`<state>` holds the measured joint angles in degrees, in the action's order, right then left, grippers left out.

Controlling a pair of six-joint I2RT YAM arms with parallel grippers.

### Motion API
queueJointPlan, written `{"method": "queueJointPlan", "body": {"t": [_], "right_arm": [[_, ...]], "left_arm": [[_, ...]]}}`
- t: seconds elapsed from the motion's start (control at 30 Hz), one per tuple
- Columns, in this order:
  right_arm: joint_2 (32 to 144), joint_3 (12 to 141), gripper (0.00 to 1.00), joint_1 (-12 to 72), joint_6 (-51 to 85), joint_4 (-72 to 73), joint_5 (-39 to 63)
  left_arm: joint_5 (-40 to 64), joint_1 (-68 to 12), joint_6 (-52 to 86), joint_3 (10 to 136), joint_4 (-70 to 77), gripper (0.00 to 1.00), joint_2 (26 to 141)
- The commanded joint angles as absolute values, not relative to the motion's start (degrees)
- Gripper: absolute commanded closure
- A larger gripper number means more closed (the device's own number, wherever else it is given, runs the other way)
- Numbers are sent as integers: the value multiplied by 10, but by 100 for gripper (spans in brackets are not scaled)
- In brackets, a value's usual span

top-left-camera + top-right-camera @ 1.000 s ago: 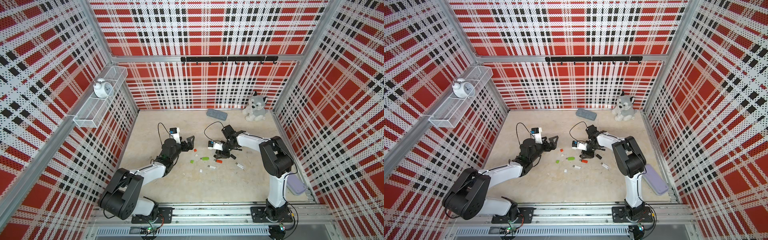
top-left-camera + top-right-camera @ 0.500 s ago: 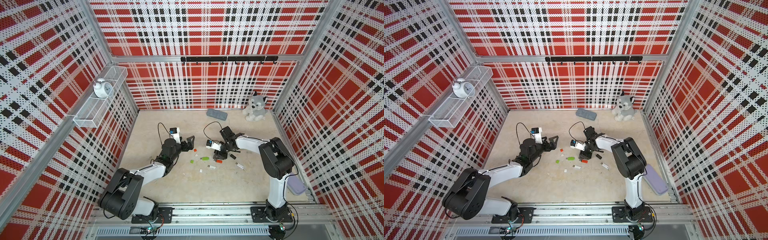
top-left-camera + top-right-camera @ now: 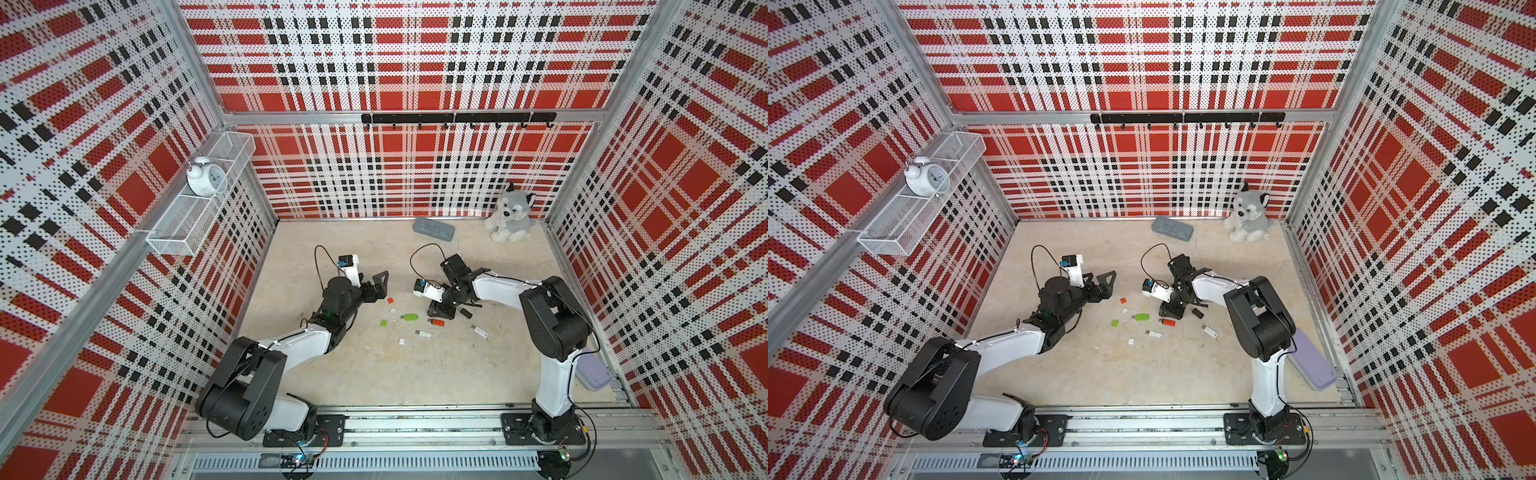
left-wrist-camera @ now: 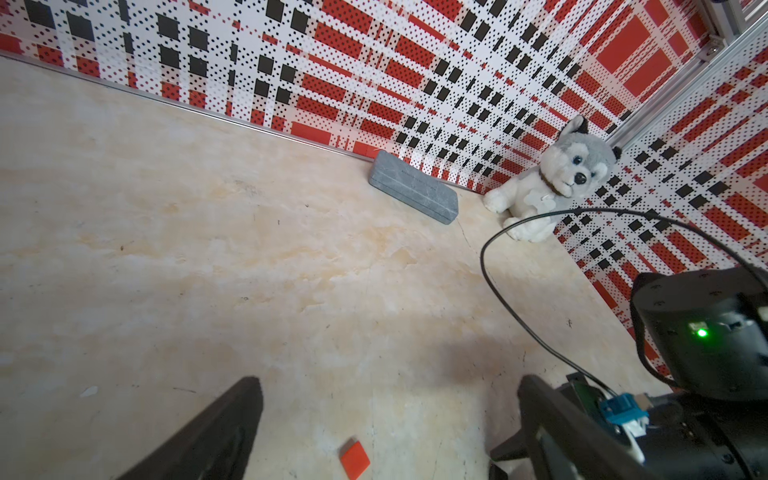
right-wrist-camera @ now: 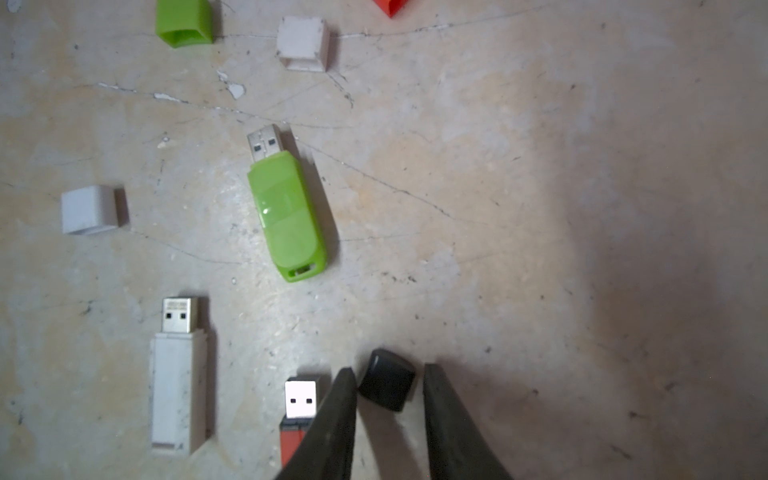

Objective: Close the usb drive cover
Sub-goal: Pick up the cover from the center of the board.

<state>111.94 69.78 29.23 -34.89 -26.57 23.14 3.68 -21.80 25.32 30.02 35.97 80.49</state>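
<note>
Right gripper (image 5: 387,368) was down at the tabletop (image 5: 540,208), jaws narrow, the black cap (image 5: 386,384) sitting between them. One finger (image 5: 336,415) looked to touch a corner of it and a sliver of tabletop showed at the other, so no firm clamp I could call.

The cap lay skewed to the jaws, and there was the danger: a squeeze on a corner could spin it or pop it out ahead of the tips. Just outside the touching finger lay the red drive (image 5: 296,419), plug bare, close enough for that finger to nudge it.

Ahead of the tips were the green drive (image 5: 286,216), a white cap (image 5: 303,43) and a green cap (image 5: 184,23). Past the red drive lay a white drive (image 5: 178,374) and another white cap (image 5: 89,210). Nothing but the black cap stood between the jaws.

Left gripper (image 4: 388,384) was spread wide and empty, a red cap (image 4: 355,459) on the tabletop between its fingers. Well ahead of it were a grey case (image 4: 413,193) and a plush husky (image 4: 552,178).
</note>
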Motion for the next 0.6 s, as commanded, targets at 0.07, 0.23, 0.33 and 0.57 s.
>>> {"method": "queueJointPlan", "body": {"t": [0.07, 0.23, 0.33, 0.57], "right_arm": [[1119, 691, 71, 295, -351, -286, 225], [1125, 695, 67, 295, -345, -287, 218], [1130, 700, 67, 295, -348, -292, 220], [1136, 700, 71, 295, -347, -294, 217]], "left_arm": [[44, -214, 253, 301, 372, 2, 799], [44, -214, 254, 299, 371, 2, 796], [44, -214, 254, 300, 371, 2, 797], [45, -214, 255, 301, 370, 2, 800]]}}
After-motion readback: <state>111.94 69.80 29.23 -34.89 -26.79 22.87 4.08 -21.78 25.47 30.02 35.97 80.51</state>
